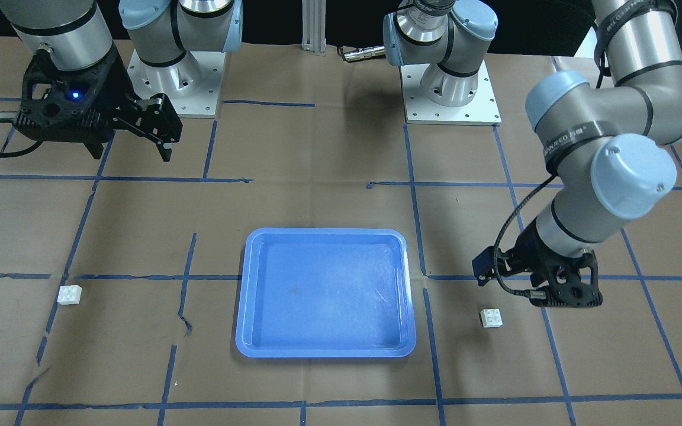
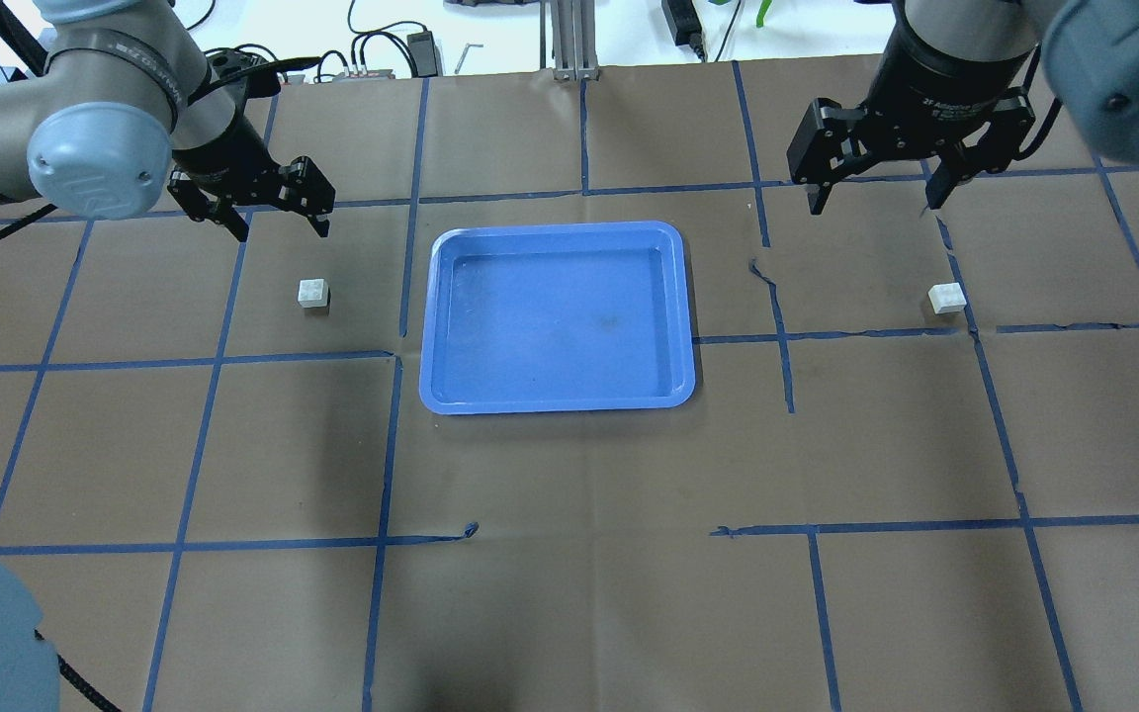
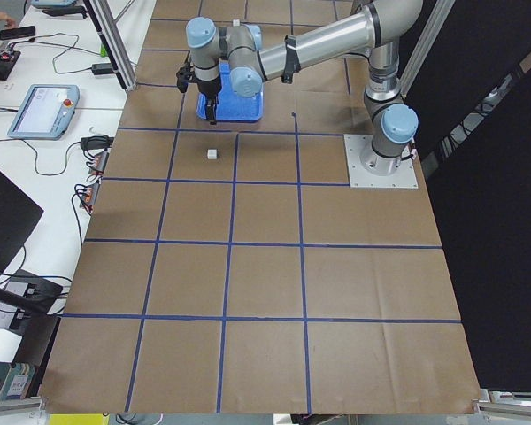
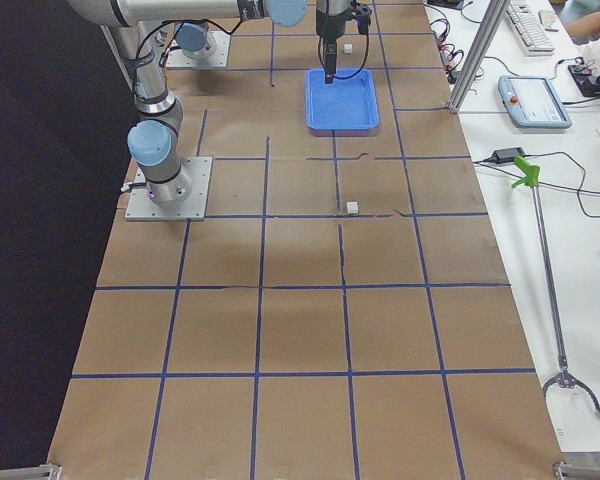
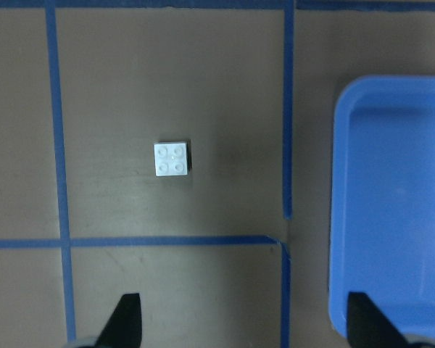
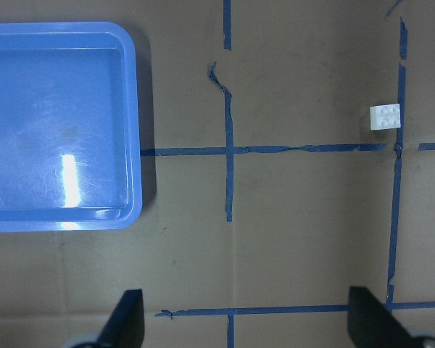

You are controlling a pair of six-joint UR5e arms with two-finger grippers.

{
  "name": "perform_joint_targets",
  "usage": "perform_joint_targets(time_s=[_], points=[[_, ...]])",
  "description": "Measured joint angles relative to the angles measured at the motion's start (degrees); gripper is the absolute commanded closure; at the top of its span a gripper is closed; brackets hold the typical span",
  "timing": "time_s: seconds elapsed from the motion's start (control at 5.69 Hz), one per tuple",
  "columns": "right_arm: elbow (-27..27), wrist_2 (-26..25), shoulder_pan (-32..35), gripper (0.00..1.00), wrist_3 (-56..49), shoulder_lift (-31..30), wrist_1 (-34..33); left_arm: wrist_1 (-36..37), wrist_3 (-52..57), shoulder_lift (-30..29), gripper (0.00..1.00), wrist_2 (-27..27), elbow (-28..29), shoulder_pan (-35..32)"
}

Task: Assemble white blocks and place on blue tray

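Black left gripper and right gripper: jaws wide open, gripping nothing. Blue tray lies between left block and right block; both rest on paper outside it, one near each gripper

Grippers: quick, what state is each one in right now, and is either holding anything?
Left gripper: open, holding nothing.
Right gripper: open, holding nothing.

- Both wrist views cut the blue tray off at a picture edge.
- Of the left tool and the right tool, only the fingertips show there.
- From the side cameras, the white blocks are too small to show studs.
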Motion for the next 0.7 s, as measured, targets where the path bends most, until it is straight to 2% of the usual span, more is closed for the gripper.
perform_joint_targets(time_s=[0.35, 0.53, 0.7], points=[[0.00, 0.24, 0.04, 0.00, 0.02, 0.00, -0.17, 7.60, 1.98, -7.99, 0.05, 0.14, -1.57, 1.77], [0.00, 0.47, 0.02, 0.00, 0.07, -0.05, -0.23, 8.88, 2.12, -10.27, 0.25, 0.14, -2.05, 1.84], [-0.02, 0.58, -0.02, 0.00, 0.11, -0.29, -0.15, 9.30, 2.21, -11.37, 0.68, 0.10, -2.40, 1.87]])
